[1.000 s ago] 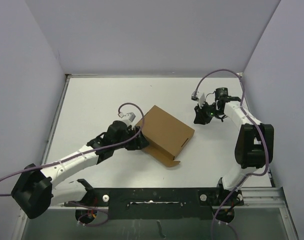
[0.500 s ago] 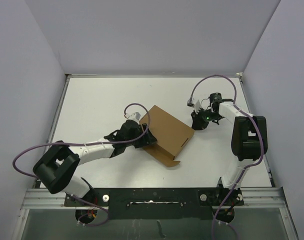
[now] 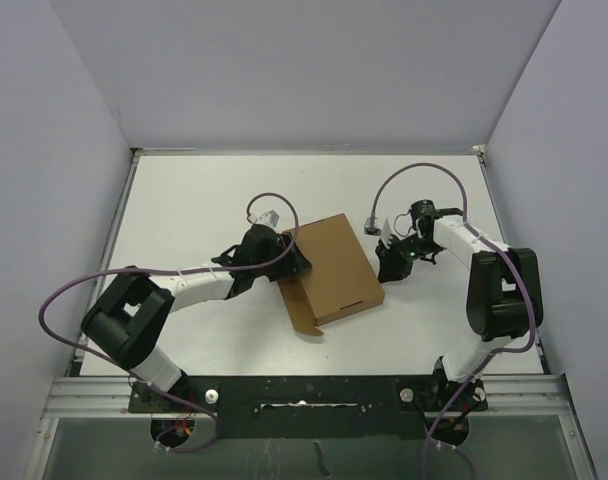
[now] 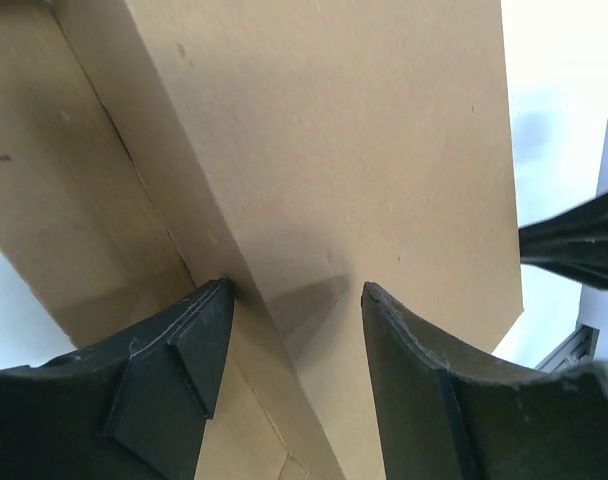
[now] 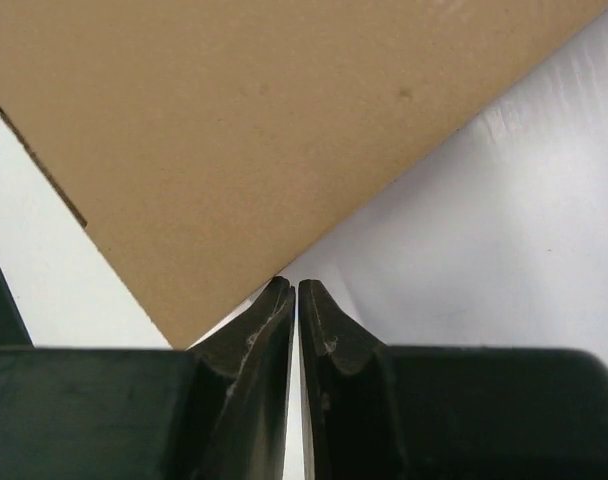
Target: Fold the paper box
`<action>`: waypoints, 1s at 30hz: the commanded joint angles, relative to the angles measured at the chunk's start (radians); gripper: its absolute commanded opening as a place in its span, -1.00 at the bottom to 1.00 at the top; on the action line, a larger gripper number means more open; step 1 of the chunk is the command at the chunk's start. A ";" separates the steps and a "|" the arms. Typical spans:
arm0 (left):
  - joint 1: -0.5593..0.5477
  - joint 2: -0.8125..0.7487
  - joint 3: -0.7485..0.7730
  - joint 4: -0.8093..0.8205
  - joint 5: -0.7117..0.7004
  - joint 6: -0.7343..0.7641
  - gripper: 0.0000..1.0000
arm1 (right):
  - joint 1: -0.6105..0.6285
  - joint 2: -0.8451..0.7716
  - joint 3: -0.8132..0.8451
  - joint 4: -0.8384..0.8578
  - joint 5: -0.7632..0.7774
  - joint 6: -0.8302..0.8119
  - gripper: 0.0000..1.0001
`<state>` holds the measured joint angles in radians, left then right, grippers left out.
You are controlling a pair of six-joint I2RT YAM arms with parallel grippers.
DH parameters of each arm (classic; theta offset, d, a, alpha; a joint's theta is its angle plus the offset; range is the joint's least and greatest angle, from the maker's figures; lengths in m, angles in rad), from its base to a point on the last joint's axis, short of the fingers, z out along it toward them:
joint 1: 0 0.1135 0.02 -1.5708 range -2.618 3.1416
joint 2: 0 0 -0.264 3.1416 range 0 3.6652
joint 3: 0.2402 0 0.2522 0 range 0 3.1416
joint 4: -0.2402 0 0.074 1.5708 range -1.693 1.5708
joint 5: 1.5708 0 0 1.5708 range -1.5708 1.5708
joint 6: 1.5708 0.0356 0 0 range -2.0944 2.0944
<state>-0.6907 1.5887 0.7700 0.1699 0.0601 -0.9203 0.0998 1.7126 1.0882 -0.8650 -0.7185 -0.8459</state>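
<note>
Top external view puts the paper box [image 3: 332,268] in the middle of the counter [image 3: 184,200], lying flat and skewed, with a gripper at each side. The left gripper [image 3: 294,262] bears on its left side. Its jaws stand about half apart astride the fold where the top panel meets a side wall, seemingly bracing rather than pinching. The right gripper [image 3: 384,264] has its jaws closed on nothing, the tips just at a corner of the box, which looks like a blunt pusher or stop on that side. One flap [image 3: 304,318] juts untucked from the near left end, so the folding is probably unfinished. Lilac cables [image 3: 269,205] loop above both wrists, clear of the box. Nothing blocks that flap except the left arm [image 3: 199,285] close beside it.
</note>
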 commanded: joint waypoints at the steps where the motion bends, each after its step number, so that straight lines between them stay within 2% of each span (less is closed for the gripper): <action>1: 0.044 0.005 0.063 0.004 0.053 0.087 0.06 | -0.007 -0.089 -0.010 0.003 0.013 0.021 -0.78; 8: 0.066 -0.186 0.047 -0.148 0.059 0.221 0.11 | -0.077 -0.182 -0.010 0.023 0.070 0.036 -0.64; 12: 0.043 -0.344 0.019 -0.144 0.137 0.353 0.12 | -0.081 -0.261 -0.003 0.000 0.014 0.020 -0.59; 14: 0.015 -0.429 -0.037 -0.111 0.186 0.451 0.12 | -0.078 -0.298 0.003 -0.018 -0.037 0.012 -0.56; 17: -0.040 -0.554 -0.127 -0.038 0.184 0.537 0.10 | -0.046 -0.346 0.017 -0.048 -0.113 -0.008 -0.52; 21: -0.104 -0.664 -0.282 0.160 0.227 0.581 0.03 | 0.077 -0.410 0.000 -0.057 -0.158 -0.048 -0.41; 23: -0.168 -0.687 -0.343 0.246 0.227 0.617 0.01 | 0.120 -0.425 -0.023 -0.069 -0.213 -0.127 -0.39; 26: -0.291 -0.701 -0.408 0.339 0.169 0.719 0.00 | 0.162 -0.434 -0.059 -0.111 -0.281 -0.279 -0.16; 30: -0.470 -0.681 -0.504 0.473 0.054 0.900 0.02 | 0.220 -0.458 -0.104 -0.111 -0.290 -0.424 0.10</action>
<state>-1.0405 0.9146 0.3096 0.4000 0.2089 -0.2279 0.2787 1.2919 1.0203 -0.9516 -0.9253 -1.0740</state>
